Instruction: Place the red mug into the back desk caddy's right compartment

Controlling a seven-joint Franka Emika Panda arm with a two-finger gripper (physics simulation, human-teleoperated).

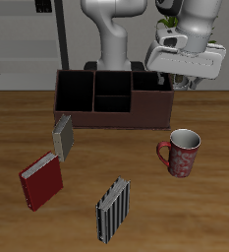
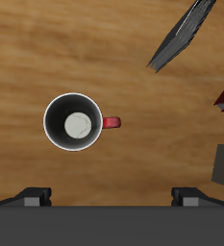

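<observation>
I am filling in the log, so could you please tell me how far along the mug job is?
Nothing is finished yet. The red mug stands upright on the table, in front of the caddy, whose end compartment is empty. In hand: the claw hangs open above the mug, not touching it. Left: descend, grip, lift, and set the mug in that compartment.

Setting: study or office. Evidence: wooden table point(image 1: 18, 128) carrying books and desk caddy point(image 1: 111, 98). Light grey shelving point(image 1: 28, 39) stands behind.
</observation>
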